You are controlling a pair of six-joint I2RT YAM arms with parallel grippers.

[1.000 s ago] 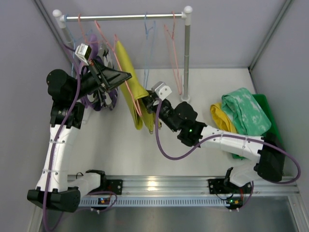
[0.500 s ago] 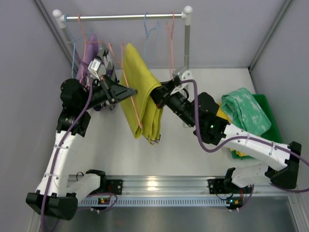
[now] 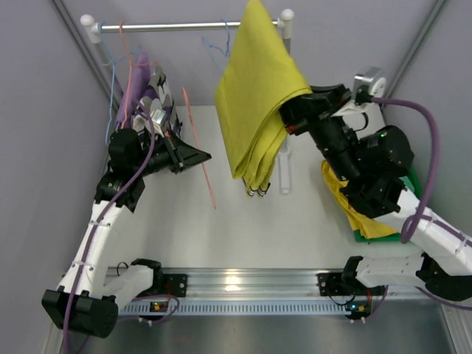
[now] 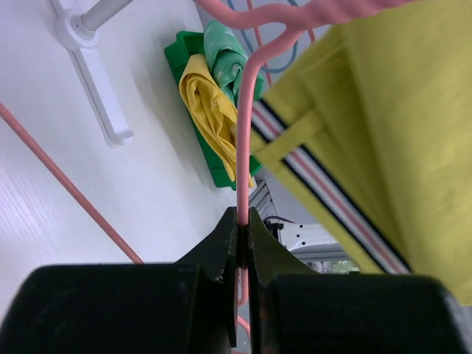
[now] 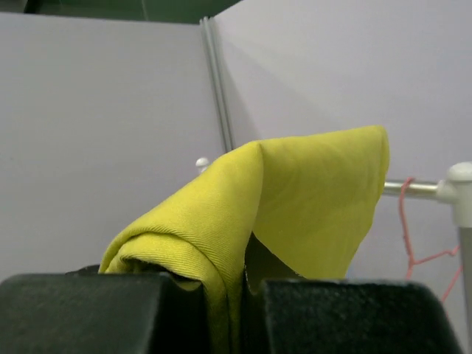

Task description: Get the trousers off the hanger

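Trousers (image 3: 254,88), striped waistband (image 4: 324,195), in right gripper (image 5: 243,287); left gripper (image 4: 242,225) pinches pink hanger (image 4: 246,133).

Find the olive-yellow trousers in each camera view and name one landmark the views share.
Top external: olive-yellow trousers, upper centre, hanging from the right end effector.
Left wrist: right side, beside the pink hanger.
Right wrist: centre, pinched between the fingers.
Shared landmark: the rack post.
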